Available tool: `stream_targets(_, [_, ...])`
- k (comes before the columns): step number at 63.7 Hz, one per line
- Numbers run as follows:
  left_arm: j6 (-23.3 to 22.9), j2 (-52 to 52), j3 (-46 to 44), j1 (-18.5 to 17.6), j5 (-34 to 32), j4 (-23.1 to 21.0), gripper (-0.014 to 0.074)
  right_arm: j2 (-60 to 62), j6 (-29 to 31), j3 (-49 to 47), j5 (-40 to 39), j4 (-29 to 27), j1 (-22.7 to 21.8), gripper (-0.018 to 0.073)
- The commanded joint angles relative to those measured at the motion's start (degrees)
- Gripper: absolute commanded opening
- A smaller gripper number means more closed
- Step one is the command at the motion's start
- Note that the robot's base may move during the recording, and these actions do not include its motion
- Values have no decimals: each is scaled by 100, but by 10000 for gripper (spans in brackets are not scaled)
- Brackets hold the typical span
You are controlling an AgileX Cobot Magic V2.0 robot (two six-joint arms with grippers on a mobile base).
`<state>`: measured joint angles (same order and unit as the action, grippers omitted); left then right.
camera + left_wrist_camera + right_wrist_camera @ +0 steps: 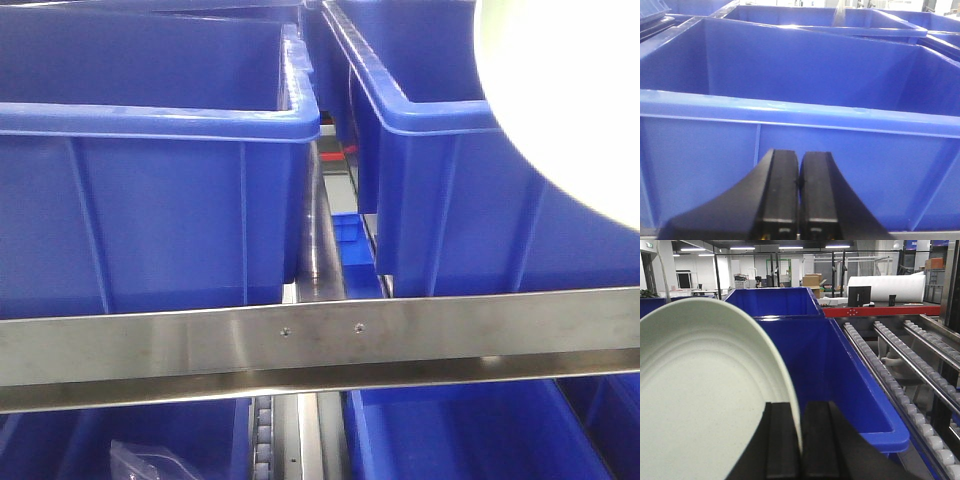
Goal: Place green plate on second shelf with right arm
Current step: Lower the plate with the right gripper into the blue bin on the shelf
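We are holding the green plate (705,400) in our right gripper (801,440), whose jaws are clamping on the plate's rim, the thin edge running up between the two black pads. The plate is standing nearly on edge, its broad face spreading up and to the left of the jaws in the right wrist view, so its plane is lying roughly along the gripper's reach rather than across it. In the front-facing view the same plate is showing as a pale, overexposed disc at the upper right (570,100), hanging in front of and above the right-hand blue bin (440,200), well above the steel shelf rail (320,335) that is crossing the frame. Beyond the plate in the wrist view, an open blue bin (840,370) is sitting just right of it, with a roller conveyor (910,380) running alongside. We are judging that the coming move turns on this tilt: the plate is rising up and left from the jaws, so it likely needs laying flatter before it can rest on the shelf, and we cannot tell from here which level counts as the second. Our left gripper (799,200) is sitting low with its jaws together, holding nothing, facing the wall of the left blue bin (800,150); the right arm is clearly the nearer one.
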<state>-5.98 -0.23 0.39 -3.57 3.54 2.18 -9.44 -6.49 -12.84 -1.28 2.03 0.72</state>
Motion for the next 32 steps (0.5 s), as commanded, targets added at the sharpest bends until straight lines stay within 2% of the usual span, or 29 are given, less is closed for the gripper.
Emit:
stream_targets(1, [-25, -99, 234, 1, -473, -16, 131, -74, -46, -198, -910, -49, 4, 30])
stream_targets(17, [-25, -99, 234, 1, -473, -16, 131, -609, -41, -1051, -1034, -49, 4, 30])
stream_targets(26, [-25, -99, 234, 1, -473, -16, 131, -1647, -41, -1529, -937, -49, 4, 30])
stream_targets(32, [-25, -99, 234, 1, -473, -16, 131, -2599, -41, -1811, -1309, -49, 4, 30])
